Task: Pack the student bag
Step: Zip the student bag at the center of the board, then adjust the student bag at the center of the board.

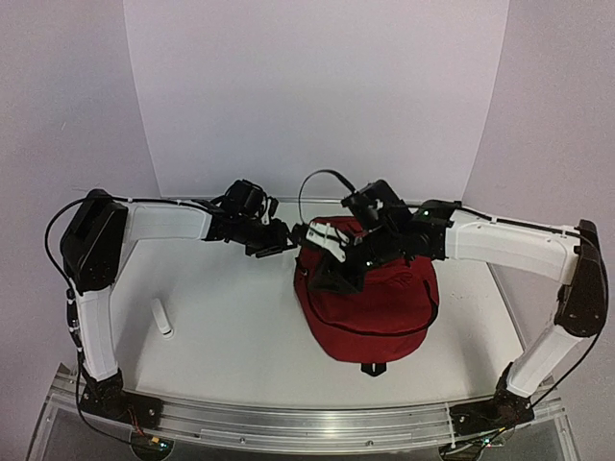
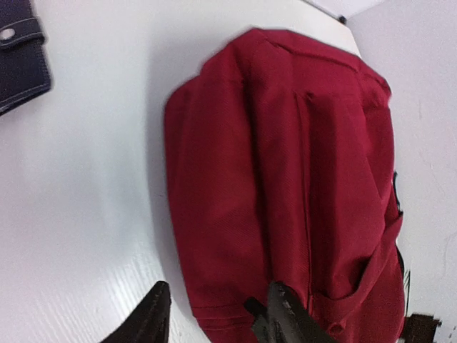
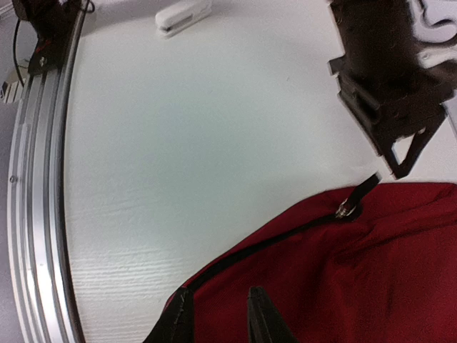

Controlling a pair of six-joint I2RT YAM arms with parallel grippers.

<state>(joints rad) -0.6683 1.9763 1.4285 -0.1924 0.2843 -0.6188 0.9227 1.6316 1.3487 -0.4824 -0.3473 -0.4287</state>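
Just below the right claw (image 3: 220, 318) lies the student bag (image 3: 357, 271).

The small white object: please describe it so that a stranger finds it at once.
On the white table, look left of the dark red backpack, toward the left arm. There lies a small white oblong object. Unlike the backpack, it is tiny and pale.

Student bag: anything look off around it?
The zipper on the student bag looks shut where visible, yet a white stapler-like item lies outside on the table.
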